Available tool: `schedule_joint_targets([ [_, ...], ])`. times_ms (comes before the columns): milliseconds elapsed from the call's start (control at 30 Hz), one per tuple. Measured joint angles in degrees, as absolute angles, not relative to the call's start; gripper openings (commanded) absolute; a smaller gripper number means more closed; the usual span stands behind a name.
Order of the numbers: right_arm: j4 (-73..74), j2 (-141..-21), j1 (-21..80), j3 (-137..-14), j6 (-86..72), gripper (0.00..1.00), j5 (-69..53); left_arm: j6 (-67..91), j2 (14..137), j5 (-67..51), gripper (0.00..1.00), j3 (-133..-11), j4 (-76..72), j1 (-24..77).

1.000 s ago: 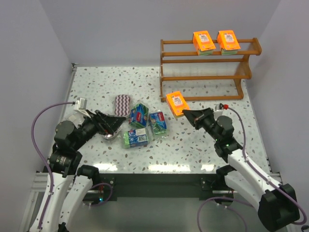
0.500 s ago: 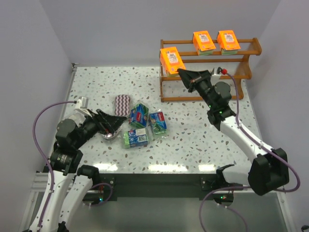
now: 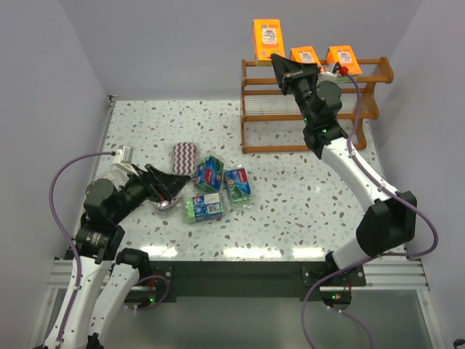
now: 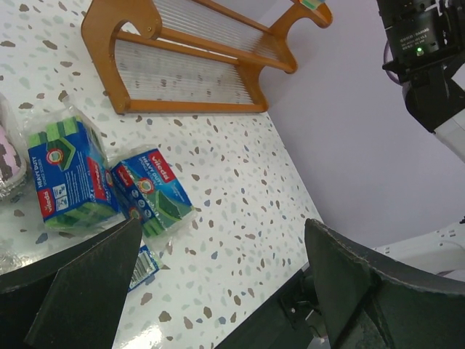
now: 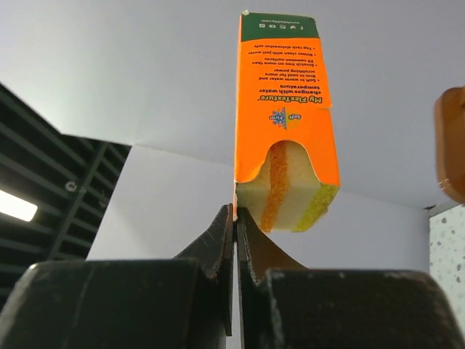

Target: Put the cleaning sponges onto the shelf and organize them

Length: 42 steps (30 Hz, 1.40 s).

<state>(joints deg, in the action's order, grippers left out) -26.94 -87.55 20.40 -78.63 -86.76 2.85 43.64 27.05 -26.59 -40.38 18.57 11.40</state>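
Top external view: the right gripper (image 3: 278,64) is clamped on the bottom corner of an orange sponge pack (image 3: 268,39), held upright above the shelf (image 3: 314,149) at its left end. Two more orange packs (image 3: 306,57) sit on the top tier. The left gripper (image 3: 168,186) gapes wide and holds nothing, high over the table (image 3: 305,211) just left of the blue-green packs (image 3: 211,174) and near a purple zigzag pack (image 3: 184,155).

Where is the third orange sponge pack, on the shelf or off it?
Off it: the right pincer, shut on its lower edge, holds the orange pack upright above the top tier of the shelf.
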Motion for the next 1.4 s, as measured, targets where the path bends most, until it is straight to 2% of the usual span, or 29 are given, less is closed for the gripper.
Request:
schedule_joint_targets([
  [433,-19.8,-99.6,20.5,-86.5,-83.6,0.0,7.0,42.8,25.7,-25.9,1.0,-40.4,19.6,11.4],
  [1400,-16.7,-102.0,20.5,-86.5,-83.4,0.0,7.9,42.2,24.4,-24.2,1.0,-41.7,22.9,11.4],
])
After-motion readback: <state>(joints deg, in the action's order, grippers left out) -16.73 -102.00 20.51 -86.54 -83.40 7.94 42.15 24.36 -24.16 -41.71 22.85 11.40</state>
